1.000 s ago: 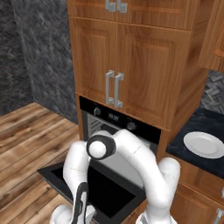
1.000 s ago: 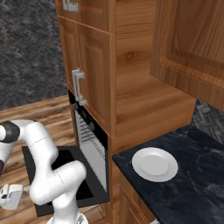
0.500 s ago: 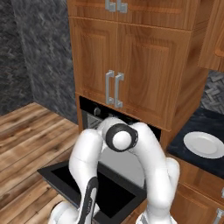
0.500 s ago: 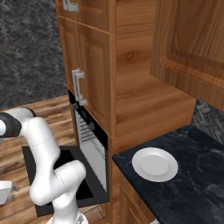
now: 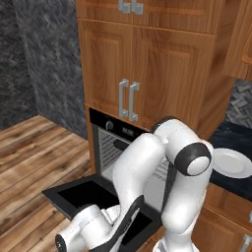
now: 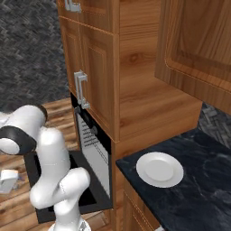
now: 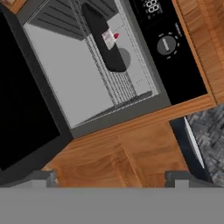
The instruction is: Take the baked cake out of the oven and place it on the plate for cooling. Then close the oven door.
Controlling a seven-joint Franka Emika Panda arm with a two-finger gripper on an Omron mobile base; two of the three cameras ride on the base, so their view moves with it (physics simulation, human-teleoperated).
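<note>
The oven door (image 5: 93, 199) is fully lowered and lies flat in front of the oven (image 7: 100, 61), which leaves the cavity exposed for retrieval; the closing step therefore waits until the cavity has been emptied. In the hand view the baked cake (image 7: 109, 39) sits on a flat black tray (image 7: 105, 37) resting on a wire rack (image 7: 111, 74) inside the cavity, close to the wall on the control-strip side, where a round knob (image 7: 166, 45) and a small display (image 7: 152, 5) are mounted. The tray carries the cake, so only the small white wedge with its red top needs to be gripped, and the tray can remain on the rack. The gripper (image 7: 111, 177) hangs outside the oven, off the front corner of the cavity and over the wooden cabinet front, with its jaws spread wide and nothing between them; this width suits an approach around the narrow slice. The arm is arched high over the open door, judged to be a posture that lets the hand look into the cavity before reaching in. The plate (image 6: 159, 169) lies bare on the dark stone counter (image 6: 198, 198), near the counter's edge next to the oven cabinet, so the transfer path from rack to plate is short. The cake has not yet been touched.
</note>
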